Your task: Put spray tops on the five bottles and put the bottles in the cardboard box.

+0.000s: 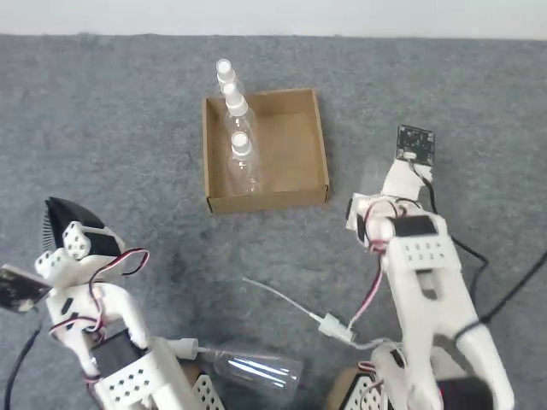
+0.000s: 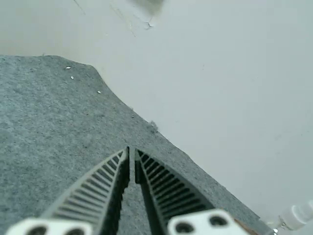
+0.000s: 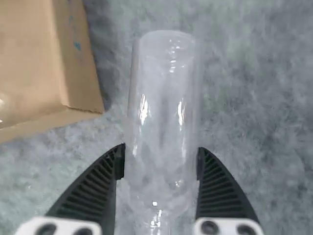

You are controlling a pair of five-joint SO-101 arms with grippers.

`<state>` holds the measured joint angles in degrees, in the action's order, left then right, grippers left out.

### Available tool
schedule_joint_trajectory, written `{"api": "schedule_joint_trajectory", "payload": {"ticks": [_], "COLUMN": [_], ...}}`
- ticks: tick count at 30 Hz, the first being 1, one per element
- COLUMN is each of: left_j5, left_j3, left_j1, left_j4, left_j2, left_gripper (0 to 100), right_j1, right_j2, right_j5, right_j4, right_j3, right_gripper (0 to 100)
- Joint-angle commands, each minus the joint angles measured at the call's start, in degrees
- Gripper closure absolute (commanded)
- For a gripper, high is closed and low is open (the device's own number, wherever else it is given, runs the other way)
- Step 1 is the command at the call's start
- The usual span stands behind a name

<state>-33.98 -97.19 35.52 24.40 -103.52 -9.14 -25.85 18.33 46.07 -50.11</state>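
- The right hand [image 3: 161, 151] is closed around a clear bottle [image 3: 161, 98], its fingers pressed to both sides. It holds the bottle just beside the front right corner of the cardboard box [image 1: 265, 201].
- Three topped bottles [image 1: 243, 162] stand in a row along the box's left wall.
- The left hand [image 2: 132, 152] is empty with its fingers nearly touching, raised well over the grey tabletop [image 1: 128, 128] and well apart from the box.
- Another bottle [image 1: 256, 367] lies near the arm bases, and a loose spray top [image 1: 332, 325] with its tube lies close by.
- Step in hand, as I judge it: handling the fourth bottle. I cannot tell whether it has a top.
- If it lacks one, the next move calls for fitting the loose spray top before boxing it.
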Motion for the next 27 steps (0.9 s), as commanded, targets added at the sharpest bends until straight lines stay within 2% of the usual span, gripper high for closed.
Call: {"api": "schedule_joint_trajectory", "payload": {"ticks": [1,7,14,16,20,23,25,27], "left_j5": [-0.1,-0.1,-0.1,-0.1,-0.1,-0.1,-0.1,-0.1], "left_j3": [0.7,0.7,0.7,0.7,0.7,0.7,0.7,0.7], "left_j1": [-0.1,-0.1,-0.1,-0.1,-0.1,-0.1,-0.1,-0.1], "left_j4": [-2.1,-2.1,-2.1,-2.1,-2.1,-2.1,-2.1,-2.1], "left_j2": [-0.9,-0.9,-0.9,-0.9,-0.9,-0.9,-0.9,-0.9], "left_gripper": [98,98,98,98,98,98,98,98], "right_j1": [0.8,0.8,0.8,0.8,0.5,-0.7,-1.7,-2.9], "right_j2": [2.8,6.5,7.3,8.0,11.6,15.1,16.8,17.8], "right_j5": [4.7,23.6,37.3,38.7,35.6,37.5,39.0,40.5], "right_j4": [4.6,8.5,6.7,7.1,6.6,6.5,6.5,6.5], "right_j3": [8.5,13.4,13.2,13.2,13.7,15.0,15.8,15.8], "right_gripper": [91.7,91.7,92.2,91.8,91.7,91.0,85.8,76.5]}}
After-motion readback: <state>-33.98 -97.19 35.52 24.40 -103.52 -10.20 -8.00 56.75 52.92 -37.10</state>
